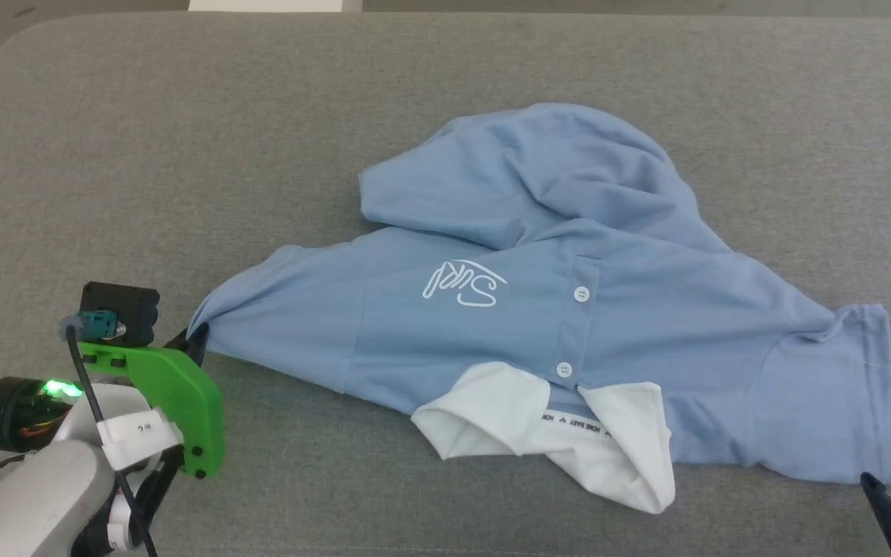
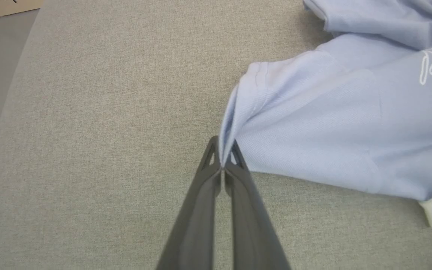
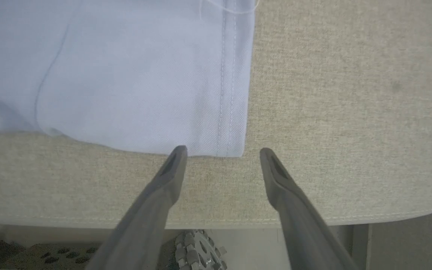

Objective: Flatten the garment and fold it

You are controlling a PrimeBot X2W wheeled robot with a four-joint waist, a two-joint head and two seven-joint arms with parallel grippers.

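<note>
Rumpled on a grey upholstered surface point(image 1: 182, 155), the light blue garment point(image 1: 554, 309) lies with its white collar point(image 1: 561, 433) turned out. The left gripper point(image 2: 222, 165) pinches tight on a sleeve edge point(image 2: 238, 108), and the cloth spreads away ahead and to the right of its fingertips. The right gripper point(image 3: 222, 152) stands spread wide and empty, with a stitched hem corner point(image 3: 234, 146) just ahead between its fingertips.

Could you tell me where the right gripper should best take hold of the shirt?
The shirt's hemmed sleeve corner, coming from the near table edge: it lies flat, free, just ahead of the open right gripper, mirroring the left gripper's sleeve pinch.
</note>
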